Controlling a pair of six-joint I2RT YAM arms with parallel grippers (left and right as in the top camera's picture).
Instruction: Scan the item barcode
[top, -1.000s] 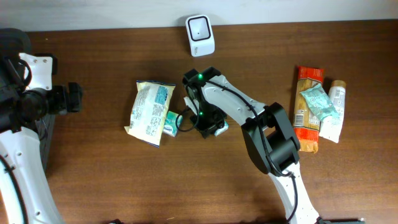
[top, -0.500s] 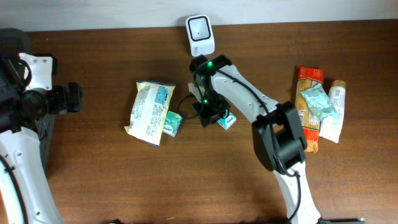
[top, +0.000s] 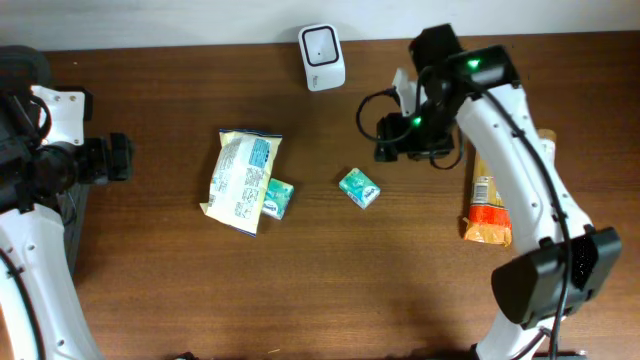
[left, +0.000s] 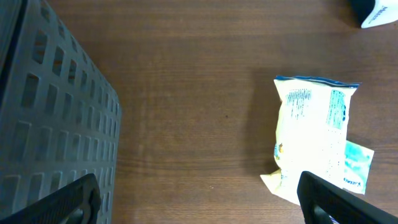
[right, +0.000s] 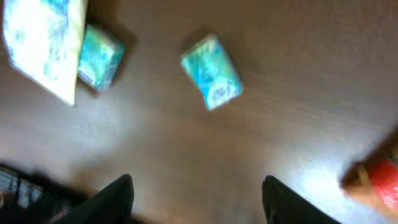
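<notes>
A small teal packet (top: 359, 188) lies alone on the wooden table (top: 300, 280), below the white barcode scanner (top: 322, 55) at the back edge. In the right wrist view the same teal packet (right: 211, 72) lies flat, well ahead of my fingertips. My right gripper (top: 388, 140) hangs above the table up and to the right of the packet, open and holding nothing; the right gripper (right: 202, 205) shows only bare wood between its jaws. My left gripper (top: 120, 158) is at the far left, and the left gripper (left: 199, 205) stands wide open over bare table.
A pale yellow snack bag (top: 240, 180) lies left of centre with a second teal packet (top: 277, 198) against its lower right side. An orange packet (top: 487, 205) lies at the right, partly under my right arm. A grey slotted basket (left: 50, 124) stands left of my left gripper.
My right gripper has let go of the teal packet, which now lies on the table. The arm has swung up and to the right, away from it. The left arm has not moved.
</notes>
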